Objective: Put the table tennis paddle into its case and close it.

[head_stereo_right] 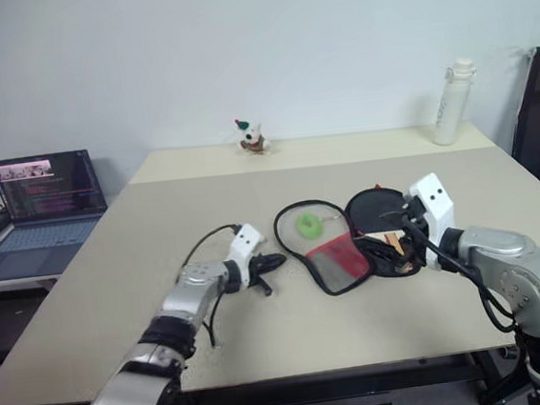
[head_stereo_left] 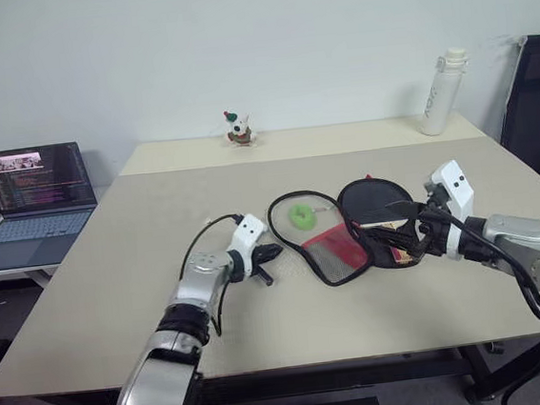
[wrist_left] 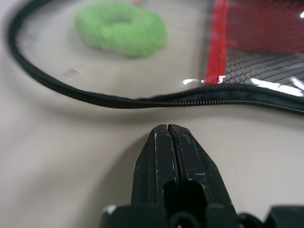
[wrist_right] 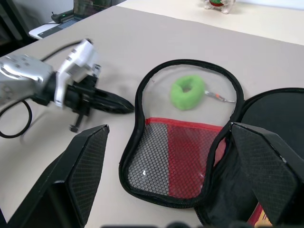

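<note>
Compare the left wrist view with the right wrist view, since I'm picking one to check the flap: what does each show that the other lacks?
Left wrist view: the zipper teeth along the edge of the case seen close, with the left gripper shut just short of it, holding nothing.

Right wrist view: the whole open flap, the toy figure, and the right gripper open above the case.

Both: the green ring tag, red panel, mesh pocket and table.

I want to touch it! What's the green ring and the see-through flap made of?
The green ring looks soft and fuzzy, maybe foam or plush. The case's open flap looks like clear shiny plastic above, with woven mesh below, edged by a black zipper.
</note>
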Robot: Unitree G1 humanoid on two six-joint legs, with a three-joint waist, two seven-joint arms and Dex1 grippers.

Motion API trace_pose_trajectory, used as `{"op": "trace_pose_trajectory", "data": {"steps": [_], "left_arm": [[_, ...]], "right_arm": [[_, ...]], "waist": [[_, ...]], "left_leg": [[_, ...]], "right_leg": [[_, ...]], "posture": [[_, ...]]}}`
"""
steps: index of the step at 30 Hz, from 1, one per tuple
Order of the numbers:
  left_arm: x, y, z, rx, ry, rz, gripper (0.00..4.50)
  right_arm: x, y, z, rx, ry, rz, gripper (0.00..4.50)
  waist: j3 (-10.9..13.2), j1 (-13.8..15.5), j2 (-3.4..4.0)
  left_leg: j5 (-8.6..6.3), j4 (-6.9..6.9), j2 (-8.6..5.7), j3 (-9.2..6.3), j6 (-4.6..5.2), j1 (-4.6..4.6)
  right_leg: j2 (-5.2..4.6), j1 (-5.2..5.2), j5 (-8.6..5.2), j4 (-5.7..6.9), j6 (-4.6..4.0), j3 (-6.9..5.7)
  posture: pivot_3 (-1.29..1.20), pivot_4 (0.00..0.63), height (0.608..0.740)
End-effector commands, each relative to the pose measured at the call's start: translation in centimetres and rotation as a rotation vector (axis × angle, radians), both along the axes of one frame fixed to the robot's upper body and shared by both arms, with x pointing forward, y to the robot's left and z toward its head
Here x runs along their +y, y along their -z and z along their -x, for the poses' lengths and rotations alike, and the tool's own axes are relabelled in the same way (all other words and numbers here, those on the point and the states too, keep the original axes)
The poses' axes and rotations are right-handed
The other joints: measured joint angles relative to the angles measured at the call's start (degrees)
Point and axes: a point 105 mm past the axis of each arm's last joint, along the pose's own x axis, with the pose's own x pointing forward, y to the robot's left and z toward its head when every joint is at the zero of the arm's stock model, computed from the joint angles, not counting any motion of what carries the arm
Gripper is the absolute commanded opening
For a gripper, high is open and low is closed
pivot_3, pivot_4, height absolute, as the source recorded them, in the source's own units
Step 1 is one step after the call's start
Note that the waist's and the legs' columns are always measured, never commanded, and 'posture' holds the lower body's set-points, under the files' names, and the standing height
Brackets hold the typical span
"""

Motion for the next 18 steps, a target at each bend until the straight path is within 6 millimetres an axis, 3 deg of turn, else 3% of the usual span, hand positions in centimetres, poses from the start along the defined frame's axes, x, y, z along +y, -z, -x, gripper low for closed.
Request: {"op": "trace_pose_trajectory", "data": {"steps": [1,4,11,13,18], "left_arm": [[-1.7,-0.9,-0.6,-0.036,0.021,0.002,0.05],[-3.6,-2.1,-0.7,-0.062,0.065,0.028,0.05],[-8.3,-7.5,-1.0,-0.168,0.166,0.109,0.05],[-11.2,-10.4,-0.5,-0.218,0.225,0.157,0.05],[-15.3,-13.4,0.7,-0.277,0.307,0.176,0.05]], "right_arm": [[0.0,-1.1,0.5,-0.049,-0.007,-0.003,4.50],[-0.7,-1.2,0.5,-0.048,0.019,-0.002,4.50],[-3.1,-1.1,0.9,-0.032,0.096,0.027,4.50],[-4.4,-1.2,1.2,-0.018,0.133,0.042,4.50],[-6.6,-1.7,1.1,-0.011,0.227,0.056,4.50]], "waist": [[0.0,0.0,-0.01],[0.0,0.1,-0.03],[0.1,0.2,-0.11],[0.1,0.3,-0.13],[0.1,0.6,-0.12]], "left_leg": [[0.00,0.03,-0.01,-0.01,0.00,-0.02],[0.00,0.07,-0.03,-0.01,0.00,-0.06],[0.00,0.14,-0.06,-0.23,0.00,-0.38],[0.00,0.13,-0.06,-0.24,0.00,-0.38],[0.00,0.15,-0.06,-0.36,0.00,-0.62]], "right_leg": [[0.00,0.00,0.01,0.00,0.03,0.00],[-0.02,0.00,0.04,-0.03,0.07,0.00],[-0.03,-0.08,0.05,-0.17,0.08,-0.23],[-0.03,-0.08,0.05,-0.19,0.08,-0.24],[-0.03,-0.08,0.12,-0.51,0.20,-0.43]], "posture": [[0.00,0.150,0.740],[0.00,0.150,0.740],[0.00,0.150,0.740],[0.00,0.150,0.740],[0.00,0.150,0.740]]}}
